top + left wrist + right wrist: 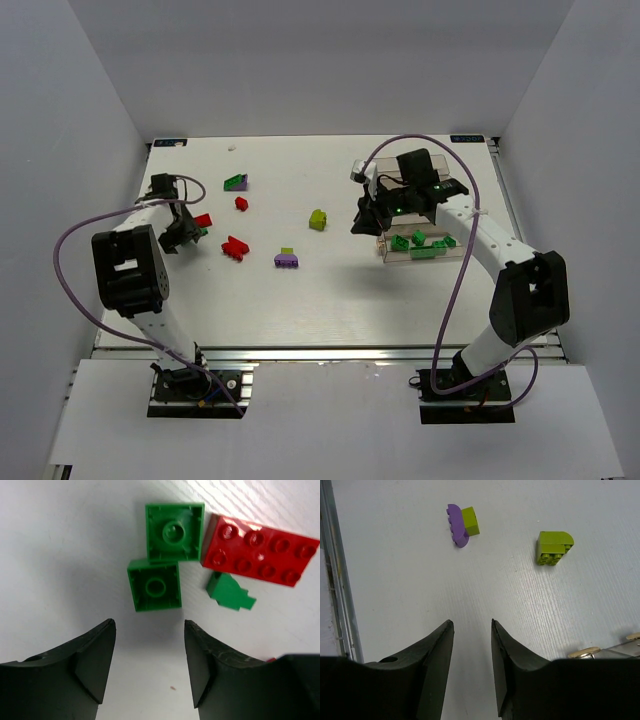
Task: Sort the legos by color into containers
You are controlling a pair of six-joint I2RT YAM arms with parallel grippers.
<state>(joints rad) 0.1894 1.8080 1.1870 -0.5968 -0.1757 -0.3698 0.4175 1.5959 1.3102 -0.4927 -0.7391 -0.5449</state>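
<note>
Where already binned, green only: several green legos inside the containers, right of centre on the worktop. Everything else loose on the white surface. Near the middle, a yellow-green rounded brick; nearer the arms, a purple piece with a yellow-green block on it; both visible from the right wrist too, well apart from each other. Further left, a red cluster, a small red piece, and toward the far edge a green piece touching something purple. Under the left wrist, two green square bricks, hollow undersides up, touching; a red eight-stud plate against the farther one; a small green scrap just beside the plate.

Left tool released, jaws wide apart, nothing between them, just short of the nearer green square brick. Right tool likewise released, jaws parted more narrowly, gripping nothing, over bare worktop, at the containers' left end in the overhead view.
</note>
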